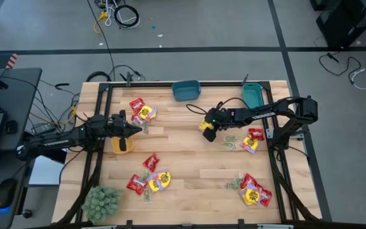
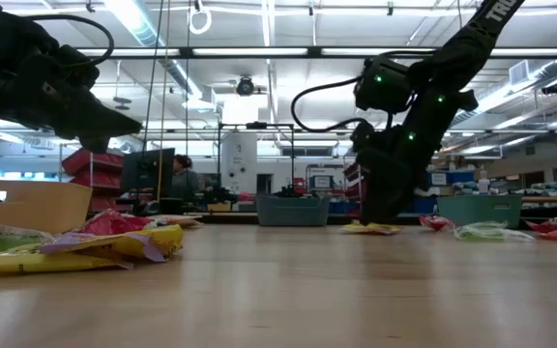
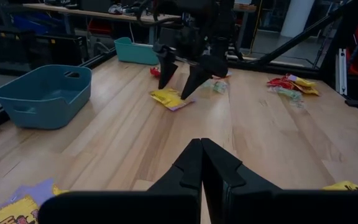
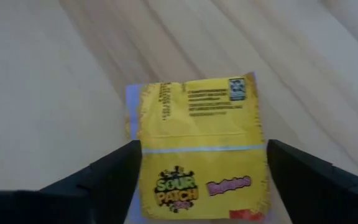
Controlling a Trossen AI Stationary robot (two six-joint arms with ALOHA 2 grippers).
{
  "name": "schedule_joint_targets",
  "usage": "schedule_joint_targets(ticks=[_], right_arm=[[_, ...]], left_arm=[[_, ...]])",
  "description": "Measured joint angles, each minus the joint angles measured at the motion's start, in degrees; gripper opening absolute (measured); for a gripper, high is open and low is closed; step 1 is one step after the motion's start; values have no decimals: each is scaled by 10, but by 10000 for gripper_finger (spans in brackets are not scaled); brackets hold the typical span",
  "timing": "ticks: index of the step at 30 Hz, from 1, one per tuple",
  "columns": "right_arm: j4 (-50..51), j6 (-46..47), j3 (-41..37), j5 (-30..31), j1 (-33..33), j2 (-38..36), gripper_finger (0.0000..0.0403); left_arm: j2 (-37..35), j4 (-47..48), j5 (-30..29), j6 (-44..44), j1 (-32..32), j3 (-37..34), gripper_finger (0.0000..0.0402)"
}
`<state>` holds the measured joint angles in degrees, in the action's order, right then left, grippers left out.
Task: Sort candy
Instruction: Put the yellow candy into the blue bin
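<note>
Candy was scattered in heaps over the wooden table [image 1: 189, 159]. Right gripper [image 1: 207, 129] was down at the tabletop near the table's middle, fingers [image 4: 110, 171] wide apart, straddling one yellow packet [image 4: 197, 146] that lay flat on the wood w/ a pale purple piece showing under its edge. Packet sat between the fingers, not pinched; wrist view showed no clear gap either side. Same packet [image 3: 169, 98] showed in the left wrist view, lying at the tips of the spread fingers.

Left gripper [image 1: 134, 129] was over the left part of the table, fingers [image 3: 191, 165] pressed together, nothing between them, hanging above the wood, not touching in the low view. It was just beside a yellow bin [image 1: 121, 144] and near a heap of red and yellow packets [image 1: 142, 109] at the back left.

Other candy: front-left heap [image 1: 150, 179], front-right heap [image 1: 254, 191], small heap [image 1: 250, 140] by the right arm's base w/ pale green pieces [image 1: 229, 143] next to it. Low view showed more packets [image 2: 114, 237] close up on the left.

Two teal bins along the back edge: one [image 1: 186, 90] at middle, one [image 1: 253, 96] toward the right. Green fuzzy ball [image 1: 101, 201] at the front-left corner. Person [image 2: 180, 179] seated in the room behind.
</note>
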<state>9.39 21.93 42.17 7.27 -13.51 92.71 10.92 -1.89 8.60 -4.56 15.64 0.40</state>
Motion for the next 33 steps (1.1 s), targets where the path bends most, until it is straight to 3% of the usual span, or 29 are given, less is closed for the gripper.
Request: schedule_joint_targets(ticks=[5, 14, 16, 24, 33], right_arm=[[-3, 0, 0, -16, 1, 0, 228], [-3, -47, 0, -28, -1, 0, 35], [-3, -59, 0, -29, -1, 0, 10], [21, -43, 22, -54, -2, 0, 21], [13, -58, 46, -49, -14, 0, 157]], left_arm=[[0, 0, 0, 0, 0, 0, 8], [0, 0, 0, 0, 0, 0, 8], [0, 0, 0, 0, 0, 0, 8], [0, 0, 0, 0, 0, 0, 8], [0, 0, 0, -2, 0, 0, 8]])
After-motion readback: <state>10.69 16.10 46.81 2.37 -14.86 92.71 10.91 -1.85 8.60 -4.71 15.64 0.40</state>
